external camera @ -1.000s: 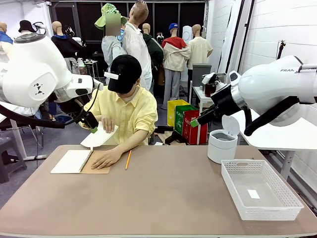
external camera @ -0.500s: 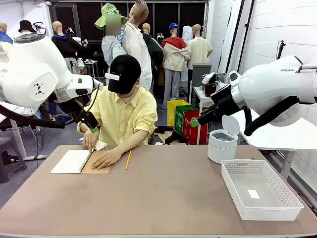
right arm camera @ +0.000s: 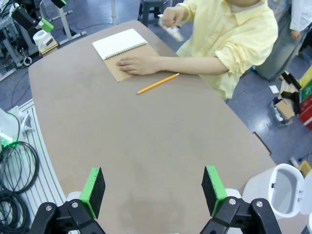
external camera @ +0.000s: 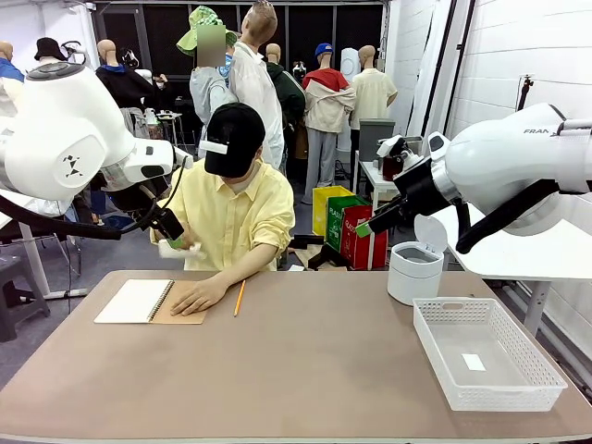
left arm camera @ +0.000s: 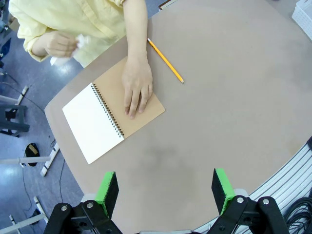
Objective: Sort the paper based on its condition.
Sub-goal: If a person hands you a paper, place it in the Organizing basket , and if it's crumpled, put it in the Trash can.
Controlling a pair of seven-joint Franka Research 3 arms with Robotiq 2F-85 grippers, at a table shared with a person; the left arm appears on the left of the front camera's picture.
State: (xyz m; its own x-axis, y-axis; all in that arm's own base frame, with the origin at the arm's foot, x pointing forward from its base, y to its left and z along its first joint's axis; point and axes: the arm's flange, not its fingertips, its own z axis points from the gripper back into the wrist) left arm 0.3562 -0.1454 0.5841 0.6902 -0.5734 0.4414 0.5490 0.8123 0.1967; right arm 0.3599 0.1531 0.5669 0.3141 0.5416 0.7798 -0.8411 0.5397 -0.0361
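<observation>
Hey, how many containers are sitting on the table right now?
2. A white round bin with its lid up stands at the table's far right edge; a white rectangular plastic mesh basket sits just in front of it, toward the near edge. None seems hidden.

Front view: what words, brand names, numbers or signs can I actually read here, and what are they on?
"FRAN": on the white right arm, the rest cut off by its curve.
Red box in the background: print too blurred to read.
Left arm: a dark emblem, no letters.
Notebook page: blank.
Tag in the basket: too small to tell.
</observation>
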